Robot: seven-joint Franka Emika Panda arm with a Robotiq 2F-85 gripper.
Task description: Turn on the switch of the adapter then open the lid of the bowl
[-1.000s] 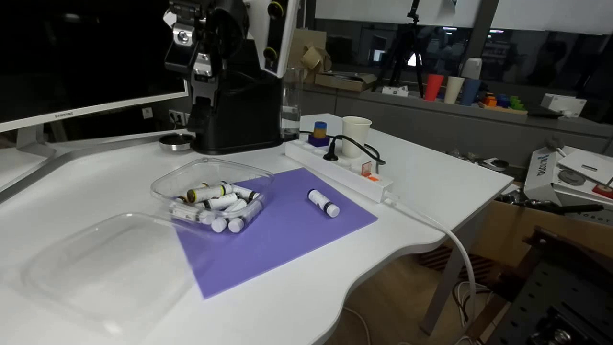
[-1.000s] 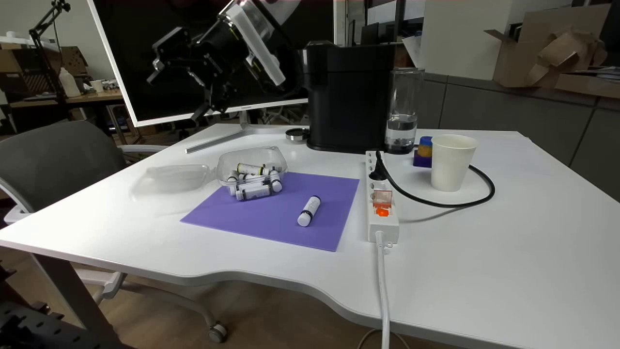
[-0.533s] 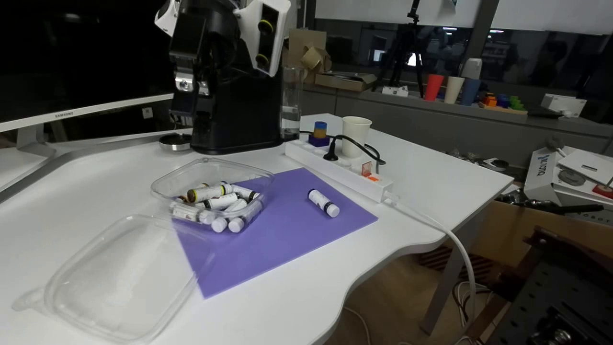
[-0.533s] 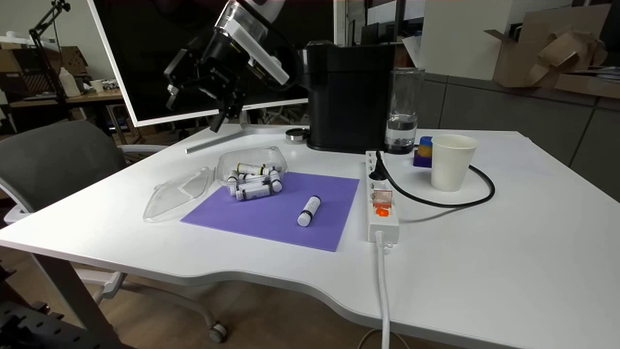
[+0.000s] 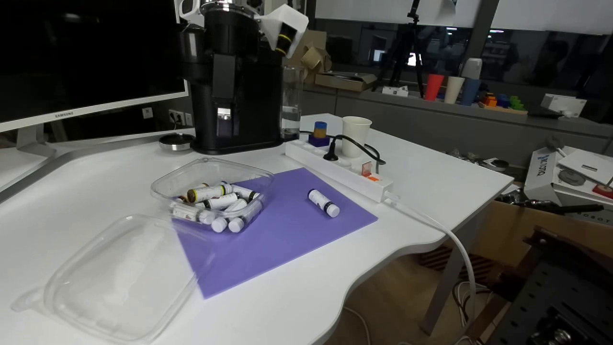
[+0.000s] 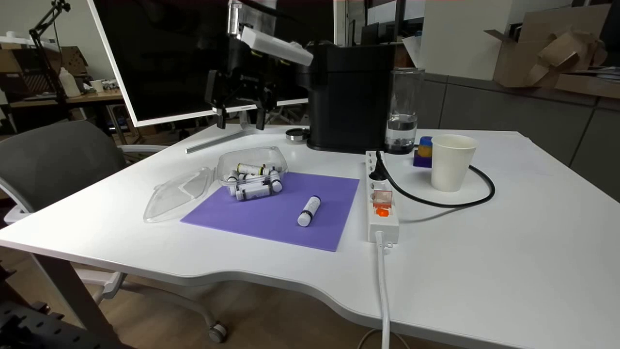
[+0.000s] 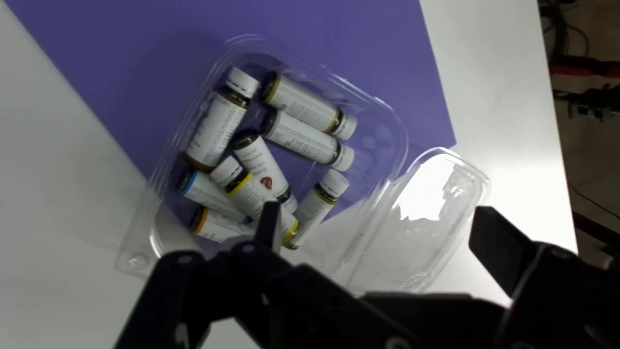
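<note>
The lid and bowl are glossy plastic, the mat smooth.

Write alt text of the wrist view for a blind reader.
A clear bowl of small white-labelled bottles, seen from above, with its clear lid open at the lower right. The open black gripper shows along the bottom. The bowl straddles the edge of a purple mat on a white table.

The adapter is white, its switch orange, the mat purple, the lid colourless
</note>
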